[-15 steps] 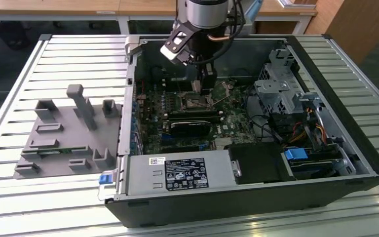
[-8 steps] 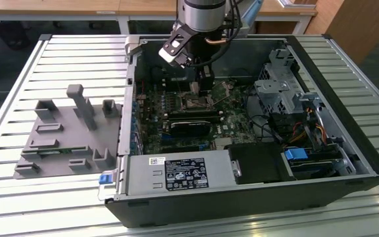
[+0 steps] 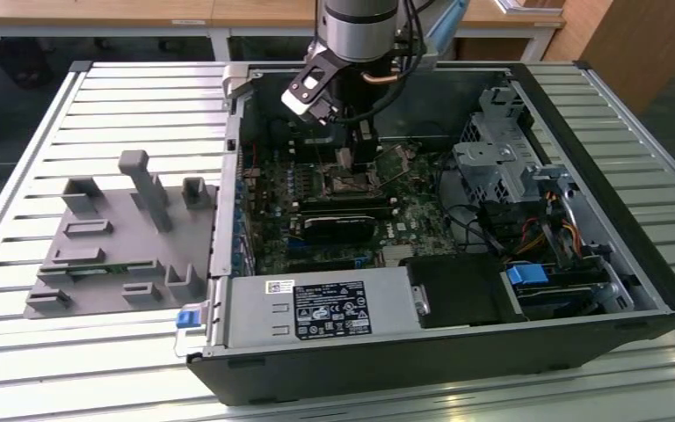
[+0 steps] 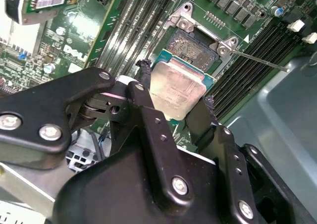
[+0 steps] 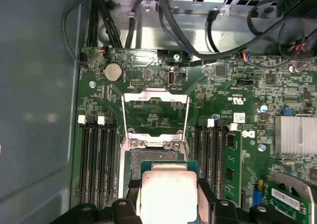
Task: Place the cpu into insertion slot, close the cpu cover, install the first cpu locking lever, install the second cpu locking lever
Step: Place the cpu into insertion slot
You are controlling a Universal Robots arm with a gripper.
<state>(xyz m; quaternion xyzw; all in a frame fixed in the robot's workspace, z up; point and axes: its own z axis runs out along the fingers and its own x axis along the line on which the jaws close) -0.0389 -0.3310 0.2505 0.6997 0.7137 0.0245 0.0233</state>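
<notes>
The gripper (image 4: 177,84) has its jaws set wide on the chip (image 4: 177,92), one black finger on each of two opposite edges, with the chip's metal face up. The chip hangs over the green board (image 5: 148,117) inside the open computer case (image 3: 431,352), which lies on the slatted bench (image 3: 103,105). The socket (image 4: 192,48) sits mid-board between two banks of long memory slots (image 5: 96,164), and its dark bed is bare. In both wrist views the chip covers a large part of the socket on the jaws' side. Only the far part of the socket shows beyond the chip, straight out past the fingertips. In the first wrist view the chip's edges run square with the socket's rim, so the gap looks like a short shift forward and a drop, not a turn. The chip hangs a little way above the board.
</notes>
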